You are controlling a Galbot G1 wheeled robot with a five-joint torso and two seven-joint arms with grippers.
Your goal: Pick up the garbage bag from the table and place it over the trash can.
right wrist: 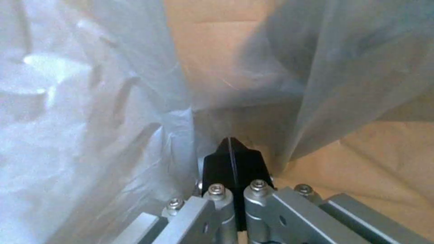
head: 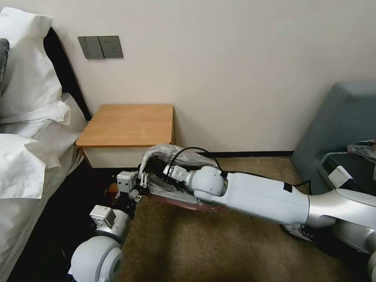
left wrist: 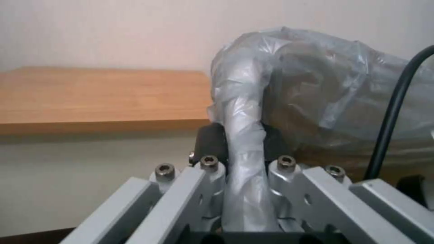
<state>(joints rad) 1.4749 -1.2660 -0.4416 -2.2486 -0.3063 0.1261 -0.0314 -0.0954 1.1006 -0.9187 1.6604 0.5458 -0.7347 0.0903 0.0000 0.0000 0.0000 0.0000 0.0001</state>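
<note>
Left gripper (head: 141, 181) sits low in front of the table (head: 129, 124) in the head view, clamped on a twisted fold of the garbage bag (head: 172, 153), which billows beside the table's right front corner above the carpet (head: 219, 250). Right gripper (head: 170, 176) reaches across from the right and is buried inside that bag, a black cable (head: 188, 150) arcing over its wrist; a pink-red rim (head: 184, 203) hangs under the forearm.

Over to the left wrist: left gripper (left wrist: 244, 145) has its black pads pinched onto a grey rope of the garbage bag (left wrist: 316, 84), the table (left wrist: 99, 98) top level beyond it, the bag ballooning next to the wood.

Right wrist now: right gripper (right wrist: 231, 152) shows black fingertips pressed together, nothing visibly caught between them, translucent garbage bag (right wrist: 90, 118) walls draped close all round, beige surface glowing through.
</note>
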